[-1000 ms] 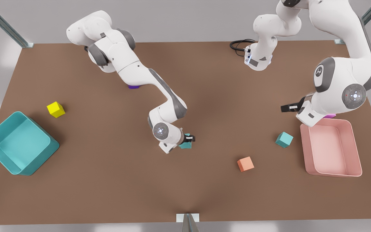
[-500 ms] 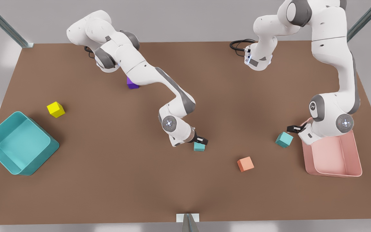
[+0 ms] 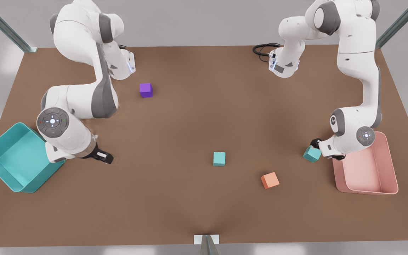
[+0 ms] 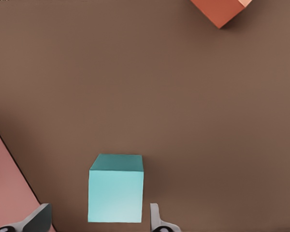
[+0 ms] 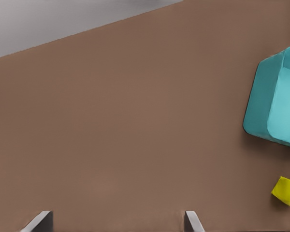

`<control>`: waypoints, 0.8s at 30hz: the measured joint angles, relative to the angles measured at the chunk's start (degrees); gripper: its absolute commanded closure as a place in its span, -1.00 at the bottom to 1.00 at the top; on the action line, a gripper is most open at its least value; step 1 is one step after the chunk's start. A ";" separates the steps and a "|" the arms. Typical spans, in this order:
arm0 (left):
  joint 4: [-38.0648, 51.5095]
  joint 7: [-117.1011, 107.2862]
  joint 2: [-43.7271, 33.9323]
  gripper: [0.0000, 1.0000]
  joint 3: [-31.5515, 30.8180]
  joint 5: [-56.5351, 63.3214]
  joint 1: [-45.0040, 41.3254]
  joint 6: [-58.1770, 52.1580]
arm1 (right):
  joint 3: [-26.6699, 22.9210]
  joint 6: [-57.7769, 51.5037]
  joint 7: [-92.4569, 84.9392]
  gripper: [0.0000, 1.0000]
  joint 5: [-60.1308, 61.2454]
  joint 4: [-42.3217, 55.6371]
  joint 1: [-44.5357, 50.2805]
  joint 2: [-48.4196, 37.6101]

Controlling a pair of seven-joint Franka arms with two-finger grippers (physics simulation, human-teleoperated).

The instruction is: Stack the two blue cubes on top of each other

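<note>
One blue cube [image 3: 219, 158] rests alone on the brown table near its middle. The other blue cube [image 3: 311, 154] [image 4: 116, 188] lies beside the pink bin [image 3: 390, 166]. My left gripper [image 3: 314, 146] [image 4: 99, 223] is still above and short of this cube and open. Its fingertips [image 4: 38, 220] are not yet around the cube. My right gripper [image 3: 103, 157] [image 5: 116, 224] hangs open with nothing in it at the front view's left, beside the teal bin [image 3: 44, 173].
An orange cube [image 3: 270, 180] [image 4: 220, 9] lies between the two blue cubes, nearer the front edge. A purple cube [image 3: 146, 90] sits toward the back. In the right wrist view a yellow cube [image 5: 287, 192] lies near the teal bin [image 5: 275, 101].
The right gripper let go of the middle blue cube and swung away to the front view's left, near the teal bin. The left gripper came down toward the cube by the pink bin.
</note>
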 measured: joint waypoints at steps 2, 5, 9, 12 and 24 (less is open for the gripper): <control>-0.02 1.81 0.95 -1.00 0.00 -0.08 -0.17 1.32 | 7.04 -1.70 -3.30 -0.99 -1.91 -8.99 -7.05 -5.87; -0.04 4.18 2.13 -1.00 -0.01 -0.26 -0.82 2.73 | 18.00 0.78 -7.59 -0.99 -3.42 -24.36 -17.66 -13.11; -0.08 6.78 3.53 -1.00 -0.01 -0.31 -0.82 3.79 | 21.88 4.38 -12.19 -0.99 -4.11 -28.99 -20.73 -15.22; -0.11 8.39 5.12 -1.00 -0.01 -0.32 -0.60 4.23 | 22.09 5.72 -14.99 -0.99 -4.29 -29.29 -20.95 -15.22; -0.91 12.57 8.25 -0.65 0.34 -0.23 0.10 4.86 | 21.90 7.29 -22.40 -0.99 -4.84 -29.25 -21.00 -15.34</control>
